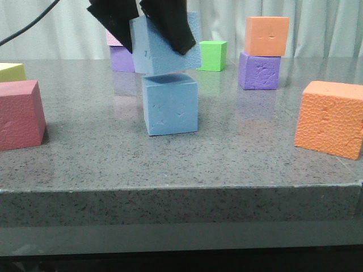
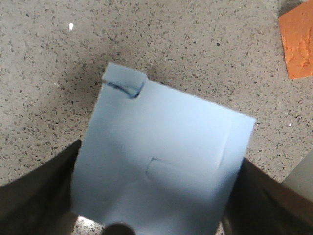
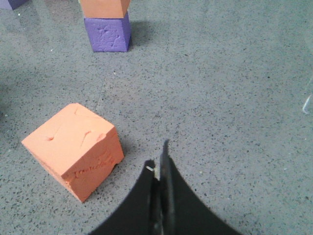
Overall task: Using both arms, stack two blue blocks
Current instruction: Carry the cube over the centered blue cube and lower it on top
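Tilted blue block [image 1: 164,48] in left pincer [image 1: 142,25], just above second blue block [image 1: 171,105].

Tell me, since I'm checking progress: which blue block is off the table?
The tilted blue block, gripped by the left gripper, hangs just above the other blue block, which sits flat on the table.

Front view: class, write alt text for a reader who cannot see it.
The left gripper holds a tilted blue block just above a second blue block on the grey table. Red, orange, purple and green blocks stand around them.
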